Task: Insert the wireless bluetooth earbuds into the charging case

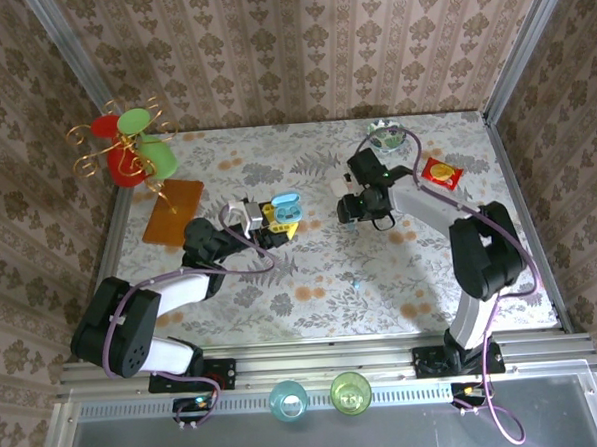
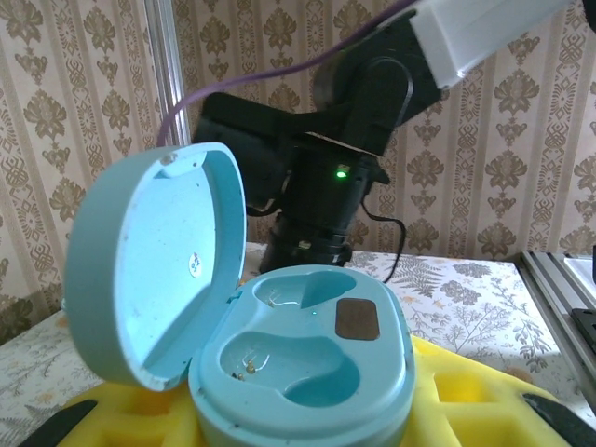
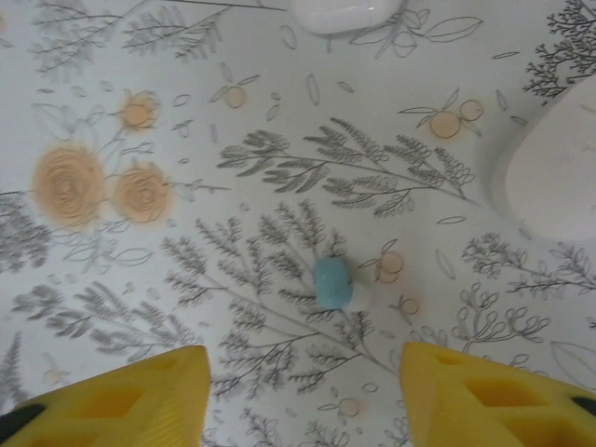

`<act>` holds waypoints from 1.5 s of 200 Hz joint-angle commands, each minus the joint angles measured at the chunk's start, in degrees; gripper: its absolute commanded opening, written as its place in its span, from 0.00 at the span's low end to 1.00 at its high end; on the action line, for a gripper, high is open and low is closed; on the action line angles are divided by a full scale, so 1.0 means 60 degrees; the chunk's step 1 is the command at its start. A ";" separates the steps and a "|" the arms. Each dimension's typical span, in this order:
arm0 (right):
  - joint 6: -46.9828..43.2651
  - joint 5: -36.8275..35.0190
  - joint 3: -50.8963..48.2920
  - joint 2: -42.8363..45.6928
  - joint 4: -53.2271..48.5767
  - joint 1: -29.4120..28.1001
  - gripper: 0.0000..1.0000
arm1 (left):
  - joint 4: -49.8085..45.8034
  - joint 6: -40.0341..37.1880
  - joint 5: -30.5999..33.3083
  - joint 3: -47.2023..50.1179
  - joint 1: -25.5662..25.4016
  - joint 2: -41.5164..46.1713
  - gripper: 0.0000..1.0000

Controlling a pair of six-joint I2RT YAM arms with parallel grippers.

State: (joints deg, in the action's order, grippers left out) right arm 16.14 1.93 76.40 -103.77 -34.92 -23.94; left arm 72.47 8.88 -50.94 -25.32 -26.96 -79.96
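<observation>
Though tiny overhead, charging case [image 2: 307, 363] (wide open) large at left wrist

charging case [image 2: 307, 358] open, 2 empty wells [image 2: 307, 291]

Black-and-white arms [image 1: 177, 290] with purple cables [image 2: 191, 97] and yellow tool fingers [image 3: 121, 396]

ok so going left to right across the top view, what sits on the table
wire stand with red and green discs → orange sheet → patterned bowl → red packet
</observation>
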 commanded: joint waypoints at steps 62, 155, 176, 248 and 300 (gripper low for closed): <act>-0.1573 -0.2218 0.2783 -0.2333 -0.3299 -0.0779 0.39 | 0.0227 -0.0259 -0.0170 -0.0063 0.0012 -0.0200 0.27; -0.1721 -0.2968 0.3913 -0.3550 -0.4201 -0.1121 0.32 | 0.0227 -0.0265 -0.0212 -0.0123 0.0011 -0.0295 0.27; -0.1701 -0.2974 0.4022 -0.3695 -0.4244 -0.1151 0.31 | 0.0231 -0.0267 -0.0256 -0.0160 0.0016 -0.0283 0.27; -0.1711 -0.3007 0.4414 -0.4119 -0.4347 -0.1290 0.27 | 0.0228 -0.0294 -0.0277 -0.0115 0.0027 -0.0257 0.27; -0.1694 -0.3223 0.4422 -0.4373 -0.4424 -0.1297 0.27 | 0.0230 -0.0292 -0.0271 -0.0099 0.0027 -0.0264 0.27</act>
State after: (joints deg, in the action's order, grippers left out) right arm 6.15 -15.18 101.54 -128.81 -58.96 -31.46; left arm 72.47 8.25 -51.20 -25.04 -26.96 -81.06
